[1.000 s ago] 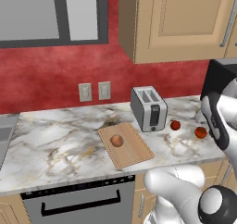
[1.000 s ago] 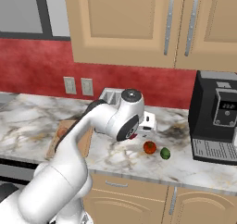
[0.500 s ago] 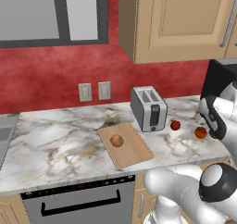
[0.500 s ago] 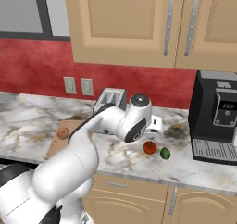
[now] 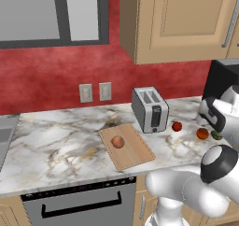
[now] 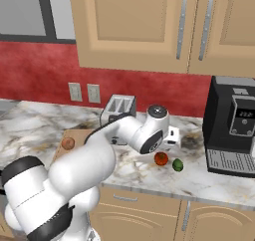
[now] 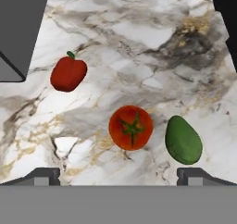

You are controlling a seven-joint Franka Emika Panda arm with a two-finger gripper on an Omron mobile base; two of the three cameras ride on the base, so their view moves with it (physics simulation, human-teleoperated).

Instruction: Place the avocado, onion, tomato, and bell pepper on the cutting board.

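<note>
My gripper (image 7: 119, 174) hangs open above the counter with nothing between its fingertips, and its white hand (image 6: 172, 135) hovers just over the produce. Directly below it lies the orange-red tomato (image 7: 131, 127) (image 6: 160, 158) (image 5: 202, 133). The green avocado (image 7: 183, 140) (image 6: 177, 165) rests close beside the tomato on the coffee machine's side, not touching it. The deep-red bell pepper (image 7: 68, 73) (image 5: 176, 126) sits apart, nearer the toaster. On the wooden cutting board (image 5: 134, 157) (image 6: 75, 134), left of the toaster, sits the tan onion (image 5: 118, 142) (image 6: 67, 143).
A silver toaster (image 5: 150, 109) (image 6: 118, 108) stands between the board and the produce. A black coffee machine (image 6: 234, 125) stands at the counter's right end, close to the avocado. Wall cabinets hang overhead. The counter's front edge runs just below the tomato and avocado.
The hand has drifted a little to the right, toward the tomato and avocado, with the gripper still open. The produce and the board have not moved.
</note>
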